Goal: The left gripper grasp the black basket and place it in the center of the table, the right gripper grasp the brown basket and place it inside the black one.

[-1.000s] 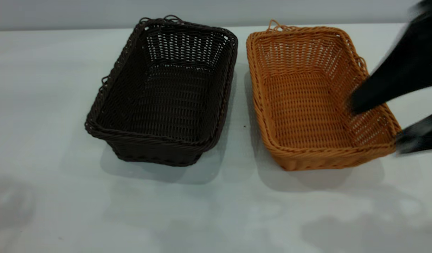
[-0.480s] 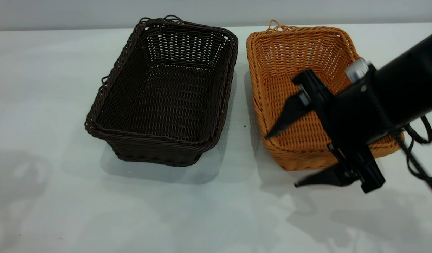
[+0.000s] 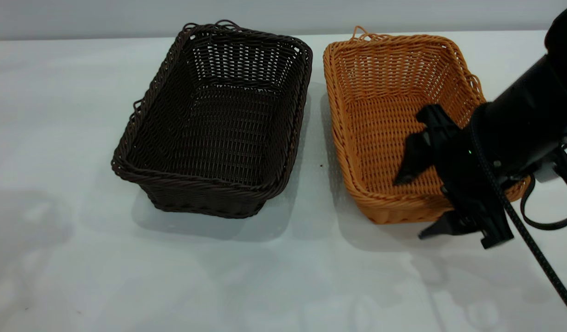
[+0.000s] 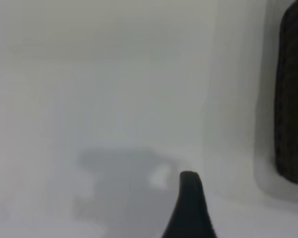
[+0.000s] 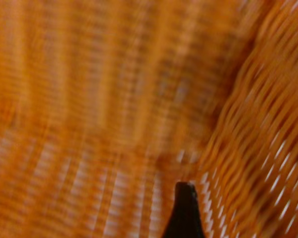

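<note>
Table [image 3: 57, 138] is white-grey and carries both baskets side by side, a narrow strip of bare surface between them, long sides roughly parallel. Black basket [image 3: 214, 124] sits left of centre, upright and nothing inside it; nothing is touching it. Brown basket [image 3: 384, 115] sits right of it, upright too, loose strand loops at its far rim. Right arm reaches in from the right edge of the exterior view, braided cable hanging off it. Right gripper [image 3: 414, 207] straddles the brown basket's near wall around its middle, jaws spread wide: one finger inside over the basket floor, the other outside, low by the front wall just above the table. Rim sits between them, not clamped. Right wrist view is filled with orange weave, one dark fingertip [image 5: 185, 208] close to the inner wall. Left gripper is out of the exterior view; its wrist view shows one fingertip [image 4: 189, 198] over bare table, the black basket's wall off to one side, jaw state not readable.
</note>
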You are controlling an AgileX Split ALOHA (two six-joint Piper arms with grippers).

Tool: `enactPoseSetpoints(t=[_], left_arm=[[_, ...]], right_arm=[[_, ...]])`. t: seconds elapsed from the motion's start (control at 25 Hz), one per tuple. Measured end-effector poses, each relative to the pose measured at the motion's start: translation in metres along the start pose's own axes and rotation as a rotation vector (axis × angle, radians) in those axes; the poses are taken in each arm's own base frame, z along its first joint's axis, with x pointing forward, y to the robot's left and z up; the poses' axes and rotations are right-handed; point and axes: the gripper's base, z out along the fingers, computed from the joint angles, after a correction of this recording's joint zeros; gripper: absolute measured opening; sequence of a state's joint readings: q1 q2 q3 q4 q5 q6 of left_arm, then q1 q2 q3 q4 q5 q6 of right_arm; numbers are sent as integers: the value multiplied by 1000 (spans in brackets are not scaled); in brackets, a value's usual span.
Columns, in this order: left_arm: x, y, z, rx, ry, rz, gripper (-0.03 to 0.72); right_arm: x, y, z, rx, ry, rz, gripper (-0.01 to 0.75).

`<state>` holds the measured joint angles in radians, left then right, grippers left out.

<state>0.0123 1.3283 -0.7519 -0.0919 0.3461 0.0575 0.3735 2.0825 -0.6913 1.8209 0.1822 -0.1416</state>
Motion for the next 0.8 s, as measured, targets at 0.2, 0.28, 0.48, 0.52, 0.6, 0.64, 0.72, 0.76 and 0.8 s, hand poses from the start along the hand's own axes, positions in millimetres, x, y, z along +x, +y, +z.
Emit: enactPoseSetpoints(t=[0.2,0.28,0.48,0.52,0.6,0.64,0.72,0.76,0.8], left_arm=[[-13,-1,35,5,99,21,527],[-20,-7,50,16,125,39,527],[-32,-38,99,60,206,122,527],[-36,-45,107,68,209,137,527],[-39,-61,127,85,230,172,527],[-42,-67,136,91,235,183,527],[-47,-79,153,102,243,206,527],[-46,-83,163,105,254,215,527],[-47,-88,171,109,257,223,527]], right_arm=[[-4,-5,6,28,-36,78,499],[-5,-5,7,31,-36,80,495],[-5,-5,7,31,-37,83,492],[-5,-5,7,31,-37,83,491],[-5,-5,7,31,-37,83,491],[-5,-5,7,31,-37,83,491],[-5,-5,7,31,-37,82,491],[-5,-5,7,31,-37,78,491],[-5,-5,7,31,-37,72,491]])
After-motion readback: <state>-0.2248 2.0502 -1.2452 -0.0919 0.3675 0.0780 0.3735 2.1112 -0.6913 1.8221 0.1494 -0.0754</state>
